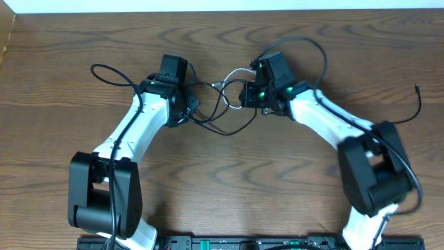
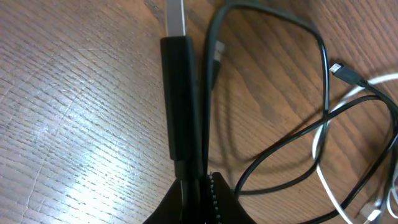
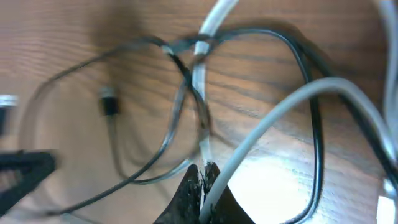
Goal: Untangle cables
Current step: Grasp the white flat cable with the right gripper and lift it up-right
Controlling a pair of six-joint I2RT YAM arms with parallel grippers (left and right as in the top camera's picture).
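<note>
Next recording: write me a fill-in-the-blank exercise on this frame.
1. The right gripper is shut on a thin cable coloured ___.
2. The left gripper is shut on a silver-tipped plug whose long body is ___.
3. Overhead, the thin white cable and thin black cable tangle ___ the two grippers.
Missing: white; black; between.

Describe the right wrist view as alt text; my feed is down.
The right gripper, jaws shut, pinches the white cable, which runs up the frame over a wooden table. The black cable crosses it near the top and loops down either side; a small dark plug lies left.
</note>
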